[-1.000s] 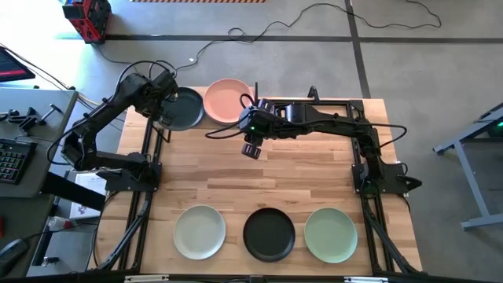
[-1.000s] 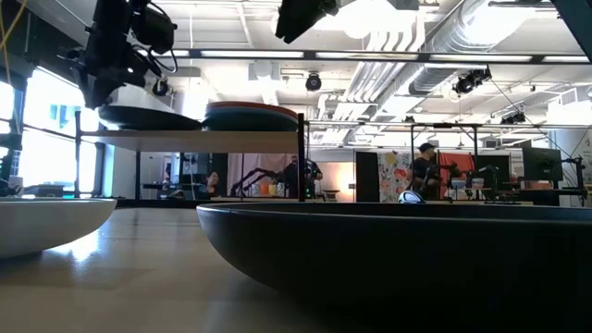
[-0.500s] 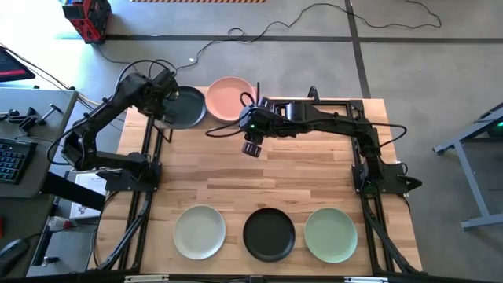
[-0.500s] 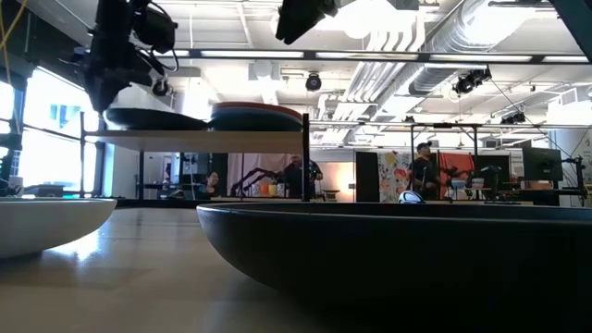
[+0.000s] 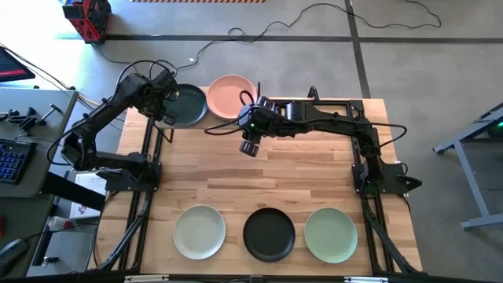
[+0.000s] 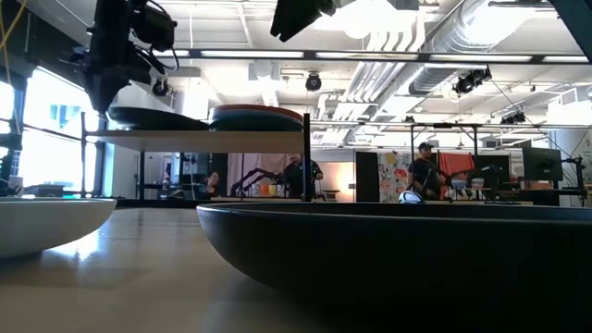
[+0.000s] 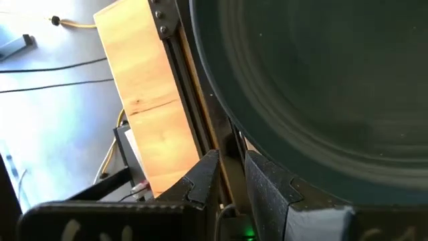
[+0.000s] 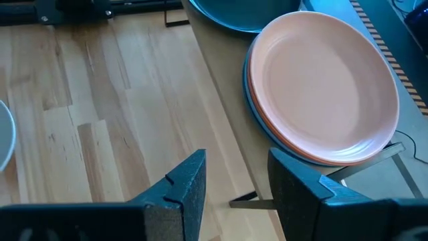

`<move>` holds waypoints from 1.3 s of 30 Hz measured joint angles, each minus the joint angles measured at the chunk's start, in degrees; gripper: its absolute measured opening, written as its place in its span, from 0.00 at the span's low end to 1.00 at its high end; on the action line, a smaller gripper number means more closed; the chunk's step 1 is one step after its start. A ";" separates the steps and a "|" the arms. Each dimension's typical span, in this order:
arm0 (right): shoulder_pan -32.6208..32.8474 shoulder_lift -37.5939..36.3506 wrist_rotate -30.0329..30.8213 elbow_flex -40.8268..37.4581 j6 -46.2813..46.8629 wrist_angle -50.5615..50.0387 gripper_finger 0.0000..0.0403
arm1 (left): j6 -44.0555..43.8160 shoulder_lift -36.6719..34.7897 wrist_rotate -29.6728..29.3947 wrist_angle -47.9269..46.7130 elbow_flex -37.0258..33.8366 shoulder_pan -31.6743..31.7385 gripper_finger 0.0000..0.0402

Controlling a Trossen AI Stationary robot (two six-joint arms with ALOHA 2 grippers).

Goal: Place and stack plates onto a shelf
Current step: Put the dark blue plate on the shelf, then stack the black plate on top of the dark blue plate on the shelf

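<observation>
While the left gripper [image 5: 167, 108] is empty beside the rim of the dark teal plate [image 5: 185, 106] on the shelf at the table's far edge, the high view shows the pink plate [image 5: 230, 97] topping a stack just beside it, the two rims touching or nearly so. The right gripper [image 5: 249, 147] hangs over the bare wooden table [image 5: 259, 173] near that stack, fingers apart and holding nothing. Along the near edge lie the cream plate [image 5: 200, 231], the black plate [image 5: 269, 233] and the sage plate [image 5: 330, 233], well apart from the shelf.

From table height, the shelf [image 6: 194, 139] carries the dark plate at one end and the stack at the other; behind it is a large room with ceiling pipes and people far off.

At the left wrist, the dark fingers [image 7: 200, 184] are slightly apart, holding nothing, beside the teal plate's rim above the shelf's edge.

At the right wrist, the parted fingers [image 8: 184, 184] frame bare wood, with the pink plate resting on an orange-red one and a blue one beneath.
</observation>
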 joint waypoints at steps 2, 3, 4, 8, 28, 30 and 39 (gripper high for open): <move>0.00 0.00 0.00 0.00 0.00 0.01 0.35 | -0.27 -1.03 -0.33 0.24 0.00 0.00 0.16; 0.00 0.00 0.00 0.00 0.00 0.00 0.35 | -0.33 -1.61 -0.38 0.49 0.00 0.00 0.16; 0.00 0.00 0.00 0.00 0.00 0.00 0.35 | -0.33 -2.23 -0.40 0.80 0.00 0.00 0.16; 0.00 0.00 -0.02 0.00 1.89 0.00 0.35 | 0.11 -4.71 -0.43 1.66 0.00 0.00 0.16; 7.10 2.72 -14.56 -0.04 22.75 -8.86 0.35 | 6.12 -25.77 21.53 -3.75 0.00 0.00 0.16; 8.58 3.85 -14.65 -0.04 22.69 -9.97 0.35 | 6.13 -27.81 24.28 -4.41 0.00 -0.01 0.16; 11.45 4.68 -15.28 -0.04 26.91 -11.81 0.35 | 2.73 -36.47 33.04 -5.41 0.00 -0.02 0.16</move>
